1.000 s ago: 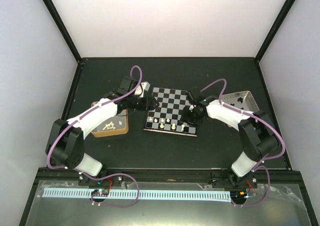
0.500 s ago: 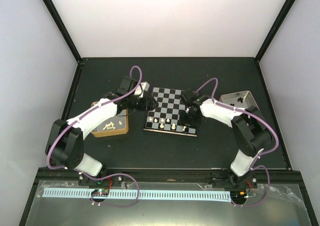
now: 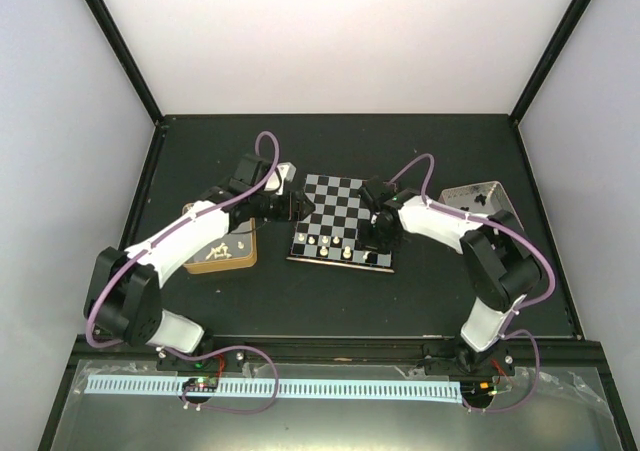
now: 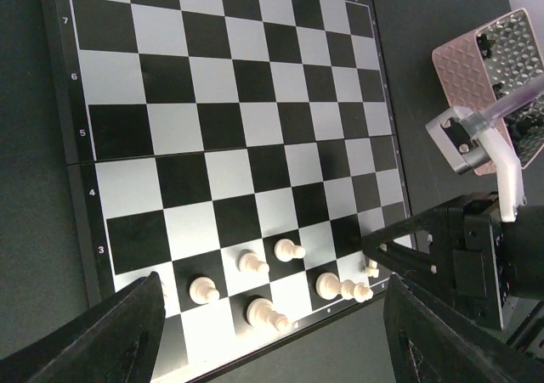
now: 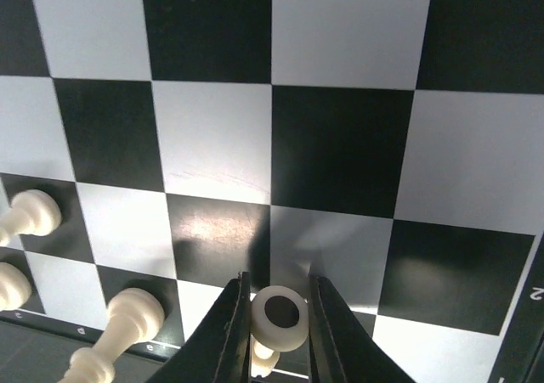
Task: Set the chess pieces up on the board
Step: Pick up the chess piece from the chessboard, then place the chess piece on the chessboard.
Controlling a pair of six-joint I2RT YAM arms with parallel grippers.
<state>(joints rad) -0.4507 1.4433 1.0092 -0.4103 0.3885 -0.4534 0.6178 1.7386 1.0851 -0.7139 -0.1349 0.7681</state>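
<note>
The board [image 3: 340,221] lies mid-table, chequered black and silver. Several cream-white chess pieces [image 4: 252,263] stand on its near rows, among them a taller one [image 4: 340,287]. My right gripper [image 5: 279,315] is low over the board's near right corner, with its fingers [image 5: 231,332] pressed to both sides of a white chess piece [image 5: 280,317]. That piece's round base faces the camera. In the top view the right gripper [image 3: 378,233] only partly hides this piece. My left gripper [image 4: 289,349] hovers open above the near rows, holding nothing; from above it [image 3: 290,203] sits at the board's left edge.
A gold-sided tin [image 3: 225,251] holding white pieces sits left of the board, under my left arm. A pinkish-silver tin [image 3: 480,203] with dark pieces sits to the right, also in the left wrist view [image 4: 489,69]. Black frame rails border the table.
My right arm has lowered slightly over the board's near right corner, and its fingers have closed in on the white piece. The left arm has shifted only slightly.
</note>
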